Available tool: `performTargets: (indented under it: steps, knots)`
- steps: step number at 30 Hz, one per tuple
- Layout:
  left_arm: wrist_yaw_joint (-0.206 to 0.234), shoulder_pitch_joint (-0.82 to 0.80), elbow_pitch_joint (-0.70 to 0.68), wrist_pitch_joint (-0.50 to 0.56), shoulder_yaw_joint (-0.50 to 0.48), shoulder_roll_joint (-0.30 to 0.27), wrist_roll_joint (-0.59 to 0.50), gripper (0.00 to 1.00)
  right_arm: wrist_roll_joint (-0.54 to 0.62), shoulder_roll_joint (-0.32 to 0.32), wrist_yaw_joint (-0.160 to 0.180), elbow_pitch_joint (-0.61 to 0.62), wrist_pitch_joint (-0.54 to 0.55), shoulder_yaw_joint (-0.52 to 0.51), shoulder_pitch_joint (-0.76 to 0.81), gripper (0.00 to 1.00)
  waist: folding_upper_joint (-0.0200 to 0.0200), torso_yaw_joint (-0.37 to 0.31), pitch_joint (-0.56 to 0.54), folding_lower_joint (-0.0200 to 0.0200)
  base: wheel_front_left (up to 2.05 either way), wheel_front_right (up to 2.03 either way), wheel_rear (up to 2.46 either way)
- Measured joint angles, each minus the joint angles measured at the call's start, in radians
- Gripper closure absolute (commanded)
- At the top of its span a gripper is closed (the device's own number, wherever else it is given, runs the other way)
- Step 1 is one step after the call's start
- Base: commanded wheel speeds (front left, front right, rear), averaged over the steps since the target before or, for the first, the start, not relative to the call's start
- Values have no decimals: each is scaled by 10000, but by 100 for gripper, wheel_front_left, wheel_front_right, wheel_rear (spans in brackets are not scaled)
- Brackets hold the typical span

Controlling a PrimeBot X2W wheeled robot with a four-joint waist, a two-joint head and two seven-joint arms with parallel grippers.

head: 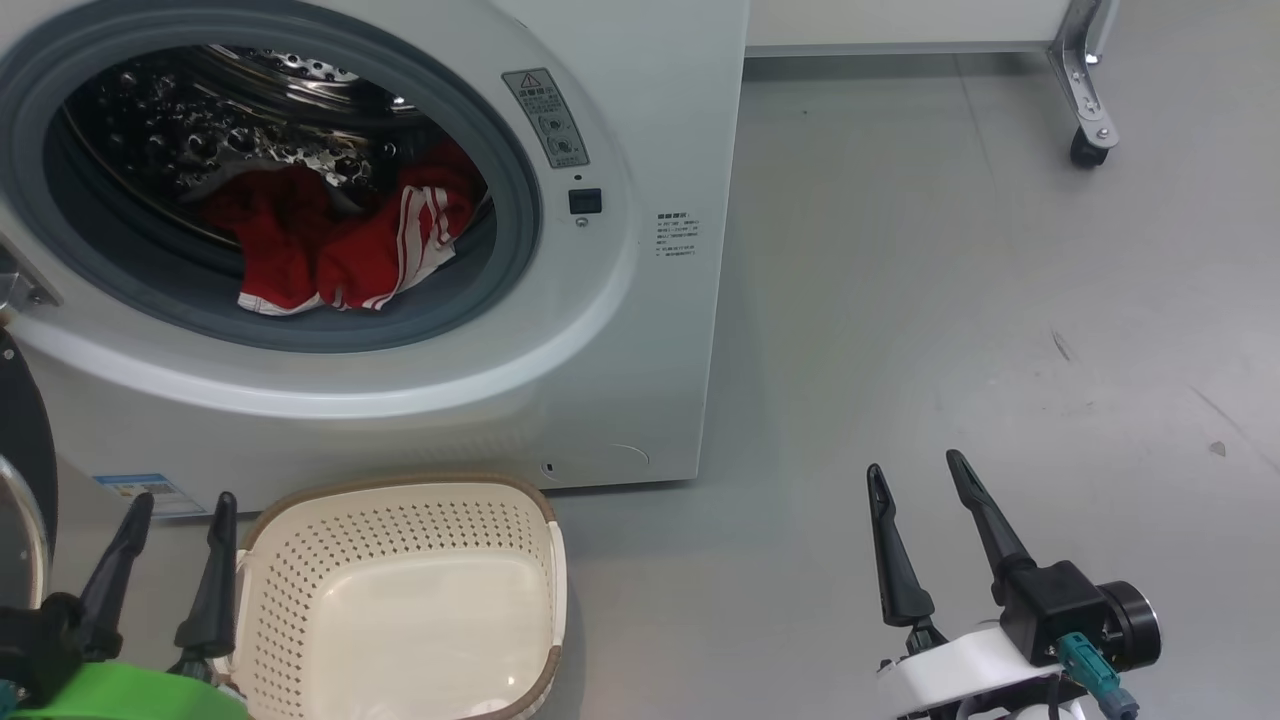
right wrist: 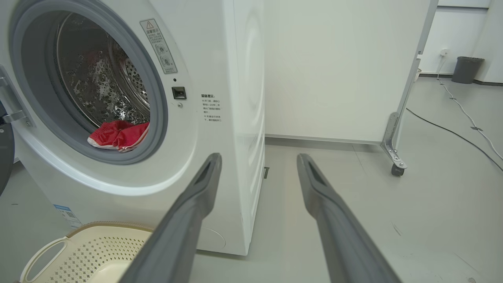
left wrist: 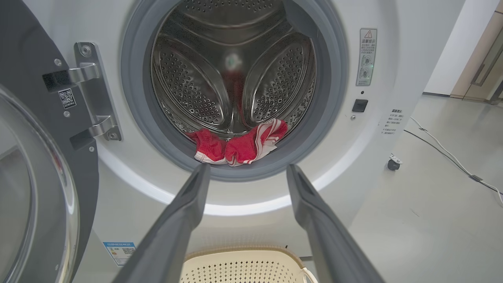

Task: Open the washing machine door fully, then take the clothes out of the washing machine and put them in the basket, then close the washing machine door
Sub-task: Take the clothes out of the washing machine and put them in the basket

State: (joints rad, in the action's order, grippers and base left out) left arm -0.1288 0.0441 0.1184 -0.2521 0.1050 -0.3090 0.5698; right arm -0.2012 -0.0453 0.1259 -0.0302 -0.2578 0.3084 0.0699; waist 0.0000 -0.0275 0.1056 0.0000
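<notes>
The washing machine (head: 660,120) (left wrist: 397,63) (right wrist: 235,78) stands with its porthole uncovered. Its door (head: 20,450) (left wrist: 35,177) is swung out wide on the left, hinges showing. Red clothes (head: 340,240) (left wrist: 235,145) (right wrist: 118,135) with white stripes lie at the front lip of the steel drum. The cream basket (head: 400,600) (left wrist: 243,267) (right wrist: 86,251) sits empty on the floor below the porthole. My left gripper (head: 178,505) (left wrist: 245,169) is open, raised in front of the porthole, fingers aimed at the clothes. My right gripper (head: 915,470) (right wrist: 259,159) is open over bare floor, right of the machine.
A white panel on a castor frame (head: 1090,140) (right wrist: 395,167) stands behind right of the machine. Cables (left wrist: 452,157) (right wrist: 459,110) run across the grey floor on the right, and a dark bin (right wrist: 465,70) stands by the far wall.
</notes>
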Motion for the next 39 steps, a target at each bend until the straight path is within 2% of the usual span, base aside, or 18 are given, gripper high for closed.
performTargets:
  steps: [17,25,29,39]
  knots:
    - [0,-7,-654,0,-926,-1058,-17,0,184,-4,0,566,0,915,-7,0,0,-391,1420,0,0,0,0]
    - [2,-348,-790,0,-1651,-2123,121,0,268,-8,0,1045,0,1377,-31,0,0,-859,2440,0,0,0,0]
    - [0,-754,-844,-2,-1787,-2801,104,0,268,-8,0,1296,0,1682,-169,0,0,-1159,2958,0,0,0,0]
    - [-2,-1762,-299,236,-2021,-4019,96,0,226,-6,0,1599,0,2330,-468,0,0,-2011,4148,1,0,0,0]
